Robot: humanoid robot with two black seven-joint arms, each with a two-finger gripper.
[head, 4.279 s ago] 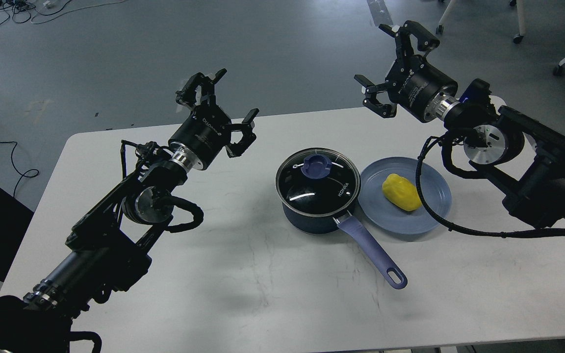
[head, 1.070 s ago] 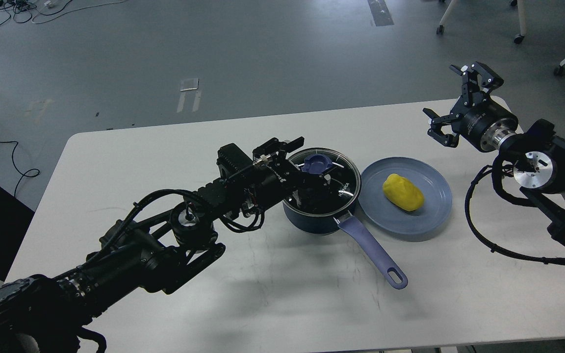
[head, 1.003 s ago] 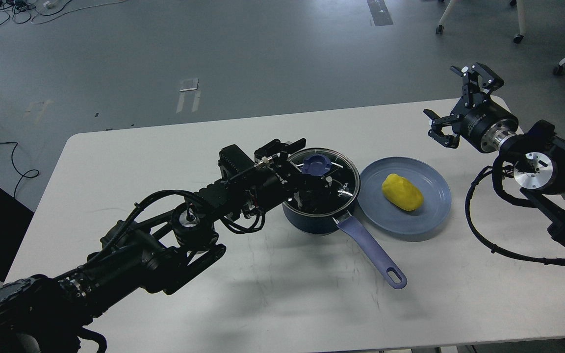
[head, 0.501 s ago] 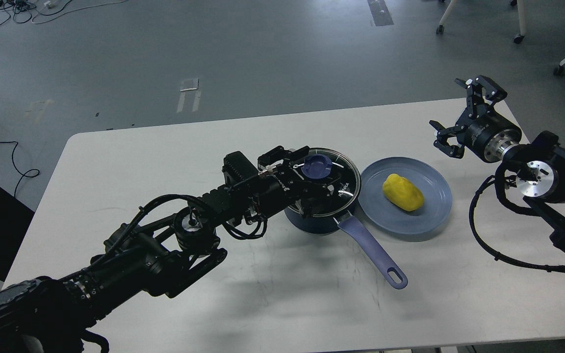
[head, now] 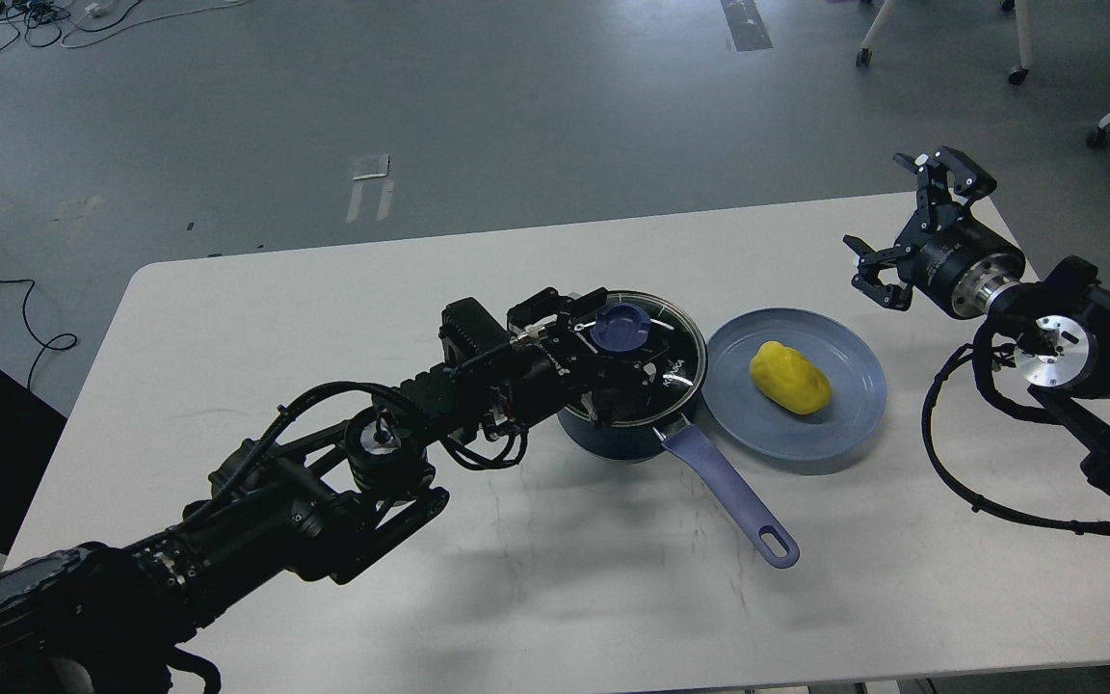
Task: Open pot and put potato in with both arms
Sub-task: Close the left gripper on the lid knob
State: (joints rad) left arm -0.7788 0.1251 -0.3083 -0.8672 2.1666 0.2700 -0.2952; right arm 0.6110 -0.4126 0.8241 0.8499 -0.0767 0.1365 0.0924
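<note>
Frame centre: pot (head: 627, 424) on surface (head: 324, 289), lid (head: 671, 361) on. Left tool (head: 613, 352) positioned astride lid knob (head: 621, 328), closure not discernible. Potato (head: 788, 379) on plate (head: 806, 424), long axis diagonal, below-left of right tool (head: 902, 226), fingers spread, nearer arm.

A white table (head: 324, 289) is seen from above. The left claw (head: 613, 352) is stretched over a dark pot (head: 613, 439), its fingers (head: 555, 304) set to either side of the blue knob (head: 621, 328) on the glass lid (head: 675, 352); contact cannot be made out. The pot's long blue handle (head: 728, 496) is pointed toward the viewer. Just right of that claw, a yellow potato (head: 788, 378) is laid on a blue-grey plate (head: 854, 424). Well beyond the plate, the right claw (head: 902, 217) is held spread wide above the table.
</note>
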